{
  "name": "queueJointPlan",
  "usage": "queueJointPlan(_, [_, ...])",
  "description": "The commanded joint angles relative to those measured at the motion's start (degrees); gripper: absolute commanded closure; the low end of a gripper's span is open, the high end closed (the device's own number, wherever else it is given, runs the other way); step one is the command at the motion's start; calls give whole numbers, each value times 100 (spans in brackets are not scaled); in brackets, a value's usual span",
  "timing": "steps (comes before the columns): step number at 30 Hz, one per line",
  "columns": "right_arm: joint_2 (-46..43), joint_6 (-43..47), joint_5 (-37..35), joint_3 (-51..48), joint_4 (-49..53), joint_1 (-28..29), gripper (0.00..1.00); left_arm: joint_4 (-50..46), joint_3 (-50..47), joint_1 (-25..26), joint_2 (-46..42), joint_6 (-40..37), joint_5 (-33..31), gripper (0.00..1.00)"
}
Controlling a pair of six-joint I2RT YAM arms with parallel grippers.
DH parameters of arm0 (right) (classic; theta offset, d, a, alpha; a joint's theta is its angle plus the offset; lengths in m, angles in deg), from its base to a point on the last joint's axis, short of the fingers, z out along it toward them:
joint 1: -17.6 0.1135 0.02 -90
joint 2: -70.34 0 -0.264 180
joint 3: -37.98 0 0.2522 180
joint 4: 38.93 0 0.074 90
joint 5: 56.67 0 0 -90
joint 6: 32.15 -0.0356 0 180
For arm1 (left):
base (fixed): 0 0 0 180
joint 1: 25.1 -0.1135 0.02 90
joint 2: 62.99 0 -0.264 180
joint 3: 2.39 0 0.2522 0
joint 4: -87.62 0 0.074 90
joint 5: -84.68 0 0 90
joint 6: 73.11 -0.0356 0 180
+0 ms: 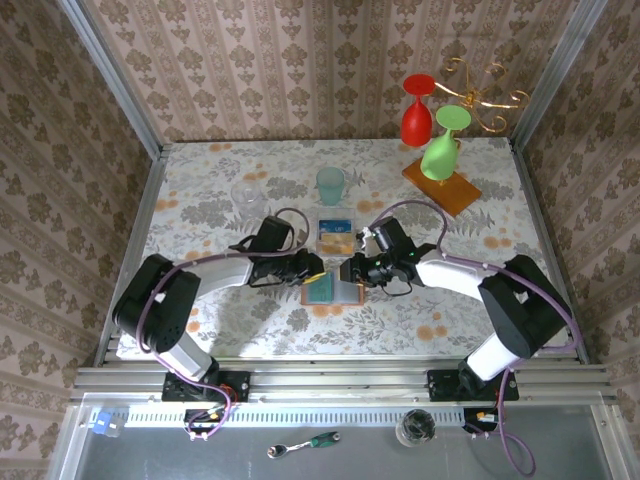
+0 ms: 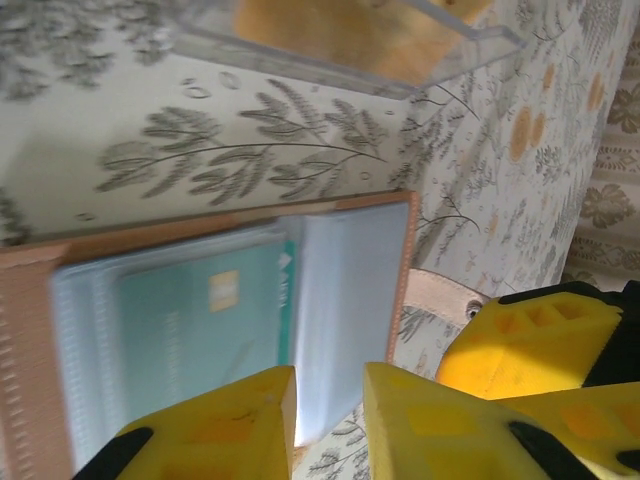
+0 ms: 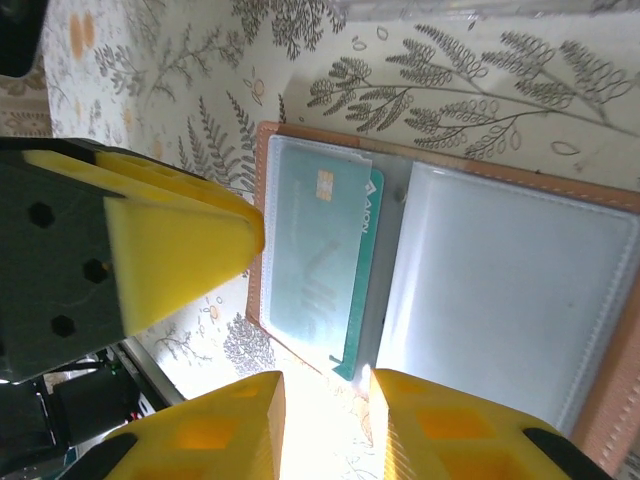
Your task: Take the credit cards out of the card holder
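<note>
Card holder [image 1: 333,292] lies open on floral table [image 1: 200,210]
The tan holder lies flat, a teal credit card [image 3: 318,262] in one clear pocket, its corner poking out of the pocket. The left gripper [image 2: 330,420] hangs over the holder's left side, jaws a narrow gap apart with the sleeve's rim running into the gap; whether they pinch it cannot be told. The right gripper [image 3: 326,425] sits at the holder's right side, jaws slightly apart with nothing between them, just beside the card's corner. Just beyond the holder, a clear tray [image 1: 335,232] holds a blue card [image 1: 335,224] and an orange card [image 1: 335,241]
</note>
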Motion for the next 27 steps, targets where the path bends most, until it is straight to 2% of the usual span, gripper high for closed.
queueJointPlan(1, [238, -98, 55, 290, -99, 158, 70, -226, -225, -130, -261, -236, -64, 76])
queueJointPlan(8, [673, -185, 55, 496, -152, 420, 70, -426, -420, -254, -398, -410, -159, 80])
queueJointPlan(19, [970, -249, -18, 624, -117, 502, 71, -373, -576, -264, -225, -516, -167, 94])
queueJointPlan(27, [1095, -245, -42, 708, -82, 502, 71, -350, -563, -277, -41, -582, -157, 96])
